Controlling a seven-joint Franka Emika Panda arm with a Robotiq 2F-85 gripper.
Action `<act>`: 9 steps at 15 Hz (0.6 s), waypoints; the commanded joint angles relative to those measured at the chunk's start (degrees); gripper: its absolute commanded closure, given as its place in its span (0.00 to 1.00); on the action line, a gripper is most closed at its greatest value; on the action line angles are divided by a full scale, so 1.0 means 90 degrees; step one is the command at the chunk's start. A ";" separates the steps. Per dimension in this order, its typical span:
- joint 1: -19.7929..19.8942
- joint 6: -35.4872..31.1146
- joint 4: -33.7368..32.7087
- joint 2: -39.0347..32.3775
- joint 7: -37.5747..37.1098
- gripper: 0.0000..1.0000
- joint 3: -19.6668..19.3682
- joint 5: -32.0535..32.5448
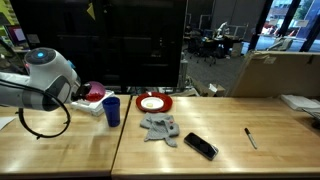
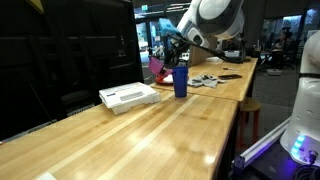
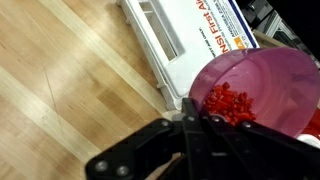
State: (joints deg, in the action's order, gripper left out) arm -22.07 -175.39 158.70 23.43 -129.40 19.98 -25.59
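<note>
**Pincer clenched on the rim of a pink bowl, over a white box**

At the far left of an exterior view the robot arm (image 1: 40,82) reaches in over the wooden surface (image 1: 60,150). Its pincer (image 3: 192,118) is clenched on the rim of a pink bowl (image 3: 262,85), with the fingers meeting at the bowl's near edge in the wrist view. The bowl holds a heap of small red pieces (image 3: 230,103). It is held at the left end of the surface, above one end of a flat white box (image 3: 185,45) with red and blue lettering on its lid. Whether the bowl touches the box cannot be told.

Just right of the bowl stands a blue cup (image 1: 111,110), upright and close to the box. Further right lies a red plate (image 1: 153,102) with something white on it. In front of the plate is a crumpled grey cloth (image 1: 160,127). Right of the cloth a black phone (image 1: 200,146) lies flat and askew. A pen (image 1: 250,138) lies well apart from it, toward the right end. Behind the right end of the surface sits a large cardboard box (image 1: 275,72).
</note>
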 commanded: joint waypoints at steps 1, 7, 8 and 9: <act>-0.0170 -0.0227 -0.0160 -0.0053 0.0320 0.99 -0.0186 0.0058; -0.2510 -0.1091 -0.0133 0.0017 0.1182 0.99 -0.2059 -0.0850; -0.2817 -0.1157 -0.0062 0.0127 0.1223 0.99 -0.2339 -0.0874; -0.3066 -0.1276 0.0016 0.0214 0.1247 0.99 -0.2581 -0.0868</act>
State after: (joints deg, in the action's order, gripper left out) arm -42.31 -184.52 157.47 22.62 -120.39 3.31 -31.58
